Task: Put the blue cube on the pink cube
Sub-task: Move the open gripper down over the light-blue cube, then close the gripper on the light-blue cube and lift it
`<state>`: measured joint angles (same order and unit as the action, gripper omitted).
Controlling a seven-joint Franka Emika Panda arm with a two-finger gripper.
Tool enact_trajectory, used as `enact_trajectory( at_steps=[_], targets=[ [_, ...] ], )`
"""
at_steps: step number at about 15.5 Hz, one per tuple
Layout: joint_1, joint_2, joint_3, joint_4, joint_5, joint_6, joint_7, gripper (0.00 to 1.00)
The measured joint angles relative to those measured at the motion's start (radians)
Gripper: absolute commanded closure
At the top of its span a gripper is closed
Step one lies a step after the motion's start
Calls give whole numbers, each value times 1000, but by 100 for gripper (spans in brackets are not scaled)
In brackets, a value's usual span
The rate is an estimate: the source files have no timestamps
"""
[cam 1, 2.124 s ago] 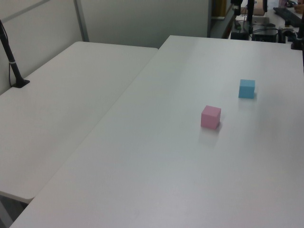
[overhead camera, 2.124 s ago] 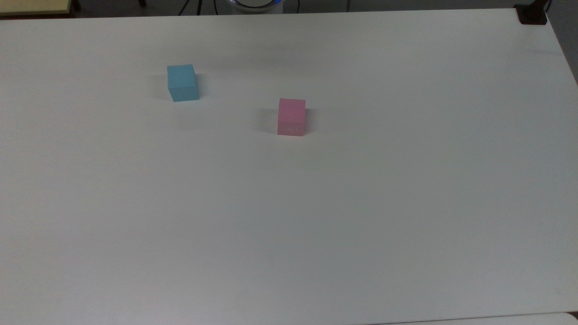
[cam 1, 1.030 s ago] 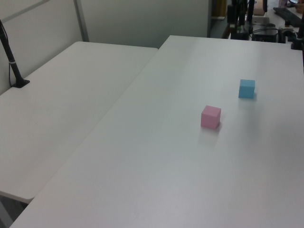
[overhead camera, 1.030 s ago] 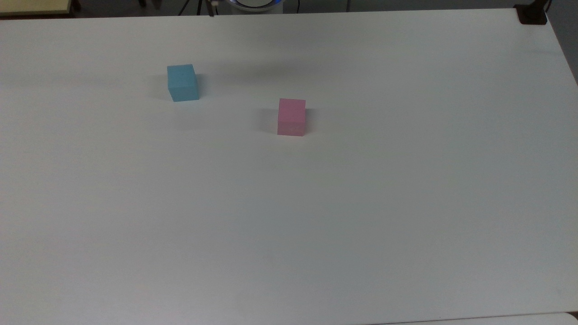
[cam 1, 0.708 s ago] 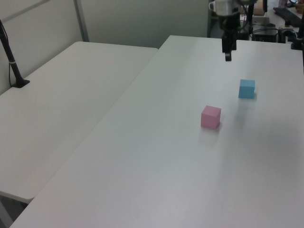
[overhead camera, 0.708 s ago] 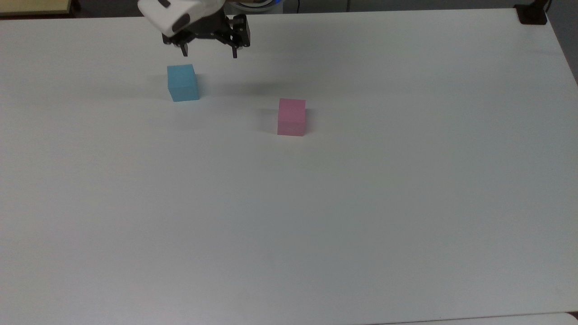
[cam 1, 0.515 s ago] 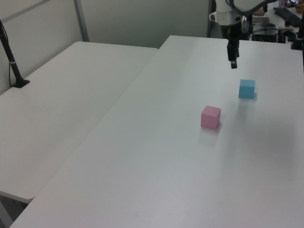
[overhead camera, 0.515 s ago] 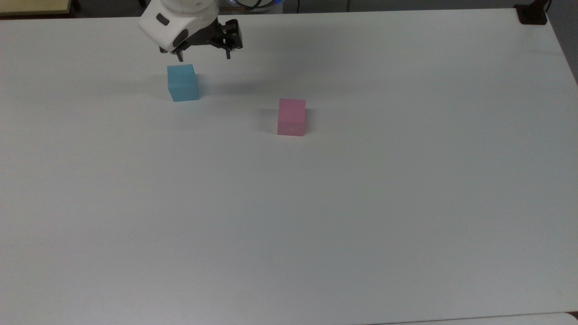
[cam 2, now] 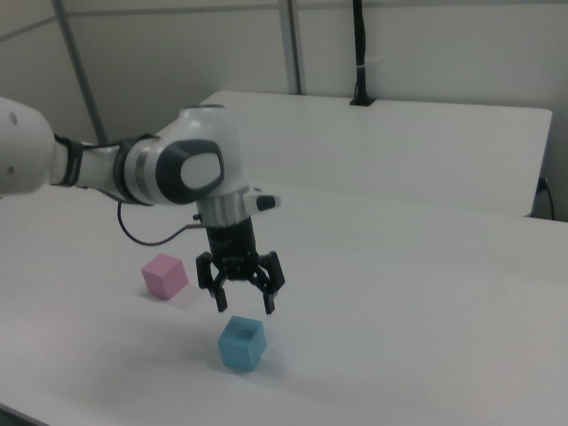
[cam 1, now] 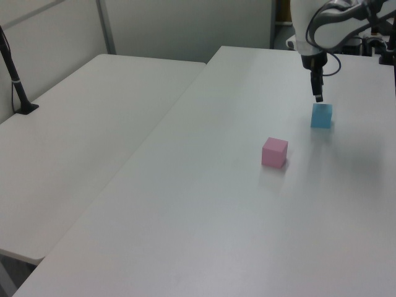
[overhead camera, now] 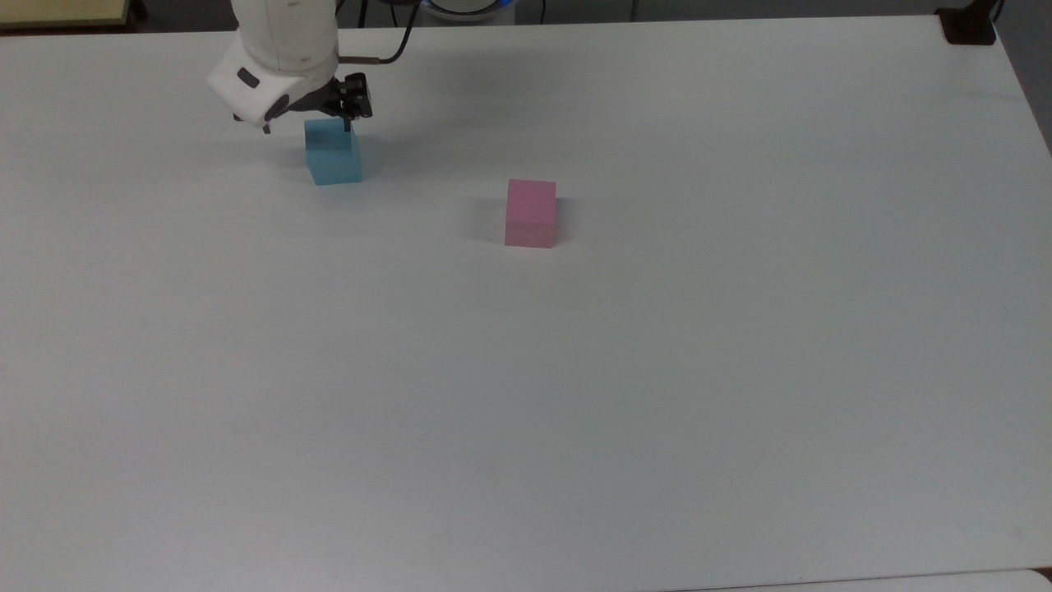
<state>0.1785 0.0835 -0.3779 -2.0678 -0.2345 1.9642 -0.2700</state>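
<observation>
The white bench (overhead camera: 657, 370) carried two things, the blue cube (overhead camera: 333, 156) and the pink cube (overhead camera: 530, 214), set well apart with bare surface between them. In the left view a second white bench (cam 1: 93, 142) adjoined it, with a black post (cam 1: 15, 77) standing at its far edge. In the right view the gripper (cam 2: 242, 306) hung just above the blue cube (cam 2: 242, 343), pointing down, its fingers (cam 2: 268, 302) spread wide, wider than the cube, touching nothing. The pink cube (cam 2: 165, 275) sat on the bench towards the right view's left, beyond the arm. In the left view the pink cube (cam 1: 275, 152) lay nearer the camera than the blue cube (cam 1: 321, 116).
</observation>
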Motion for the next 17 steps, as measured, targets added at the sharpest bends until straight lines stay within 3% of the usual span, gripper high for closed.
enact_trajectory(
  at_steps=[5, 6, 8, 9, 11, 15, 17],
  targets=[
    [13, 34, 2, -56, -5, 67, 0, 0],
    [16, 40, 3, -67, -5, 75, 0, 14],
    [22, 49, 3, -85, -5, 97, 0, 60],
    [22, 52, 3, -89, -5, 102, 0, 76],
    [22, 53, 2, -90, -5, 102, -3, 94],
    [20, 36, 1, -81, -3, 88, -5, 95],
    [22, 10, 2, -34, 43, 25, -2, 93]
  ],
)
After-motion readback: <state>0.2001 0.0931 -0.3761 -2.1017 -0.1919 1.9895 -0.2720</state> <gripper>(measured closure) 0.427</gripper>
